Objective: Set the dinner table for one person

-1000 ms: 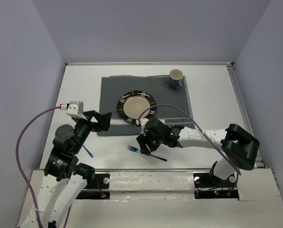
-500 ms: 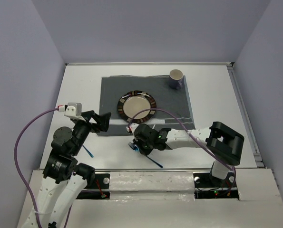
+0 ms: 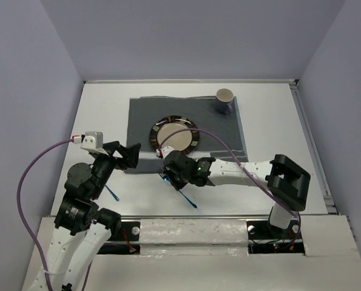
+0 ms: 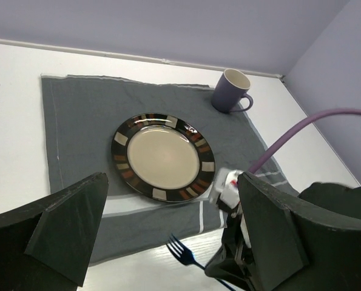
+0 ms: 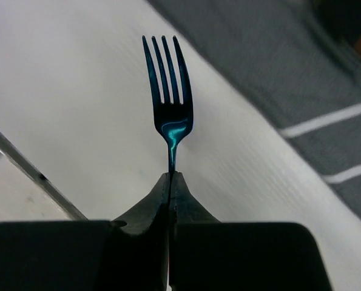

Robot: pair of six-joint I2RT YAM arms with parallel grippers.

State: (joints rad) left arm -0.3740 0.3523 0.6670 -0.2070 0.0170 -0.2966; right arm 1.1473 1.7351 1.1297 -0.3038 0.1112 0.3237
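Fork [image 3: 188,200] sits pinched at its neck in the right pincer [image 3: 167,174], which is clamped shut. Seen from overhead, it is just off the near edge of the placemat [image 3: 144,115], over the white bench [image 3: 277,121], with the handle trailing diagonally back toward the near edge. The plate [image 3: 175,136] lies just beyond and the mug [image 3: 224,100] sits at the far corner. The left pincer [image 3: 131,154], spread wide and empty, hovers by the mat's near left corner, crowding that side.

From the left wrist, bare mat shows to the left of the plate.

From the right wrist, the tines point straight ahead over bare bench, with the mat off to the right. I cannot tell if the fork is lifted.
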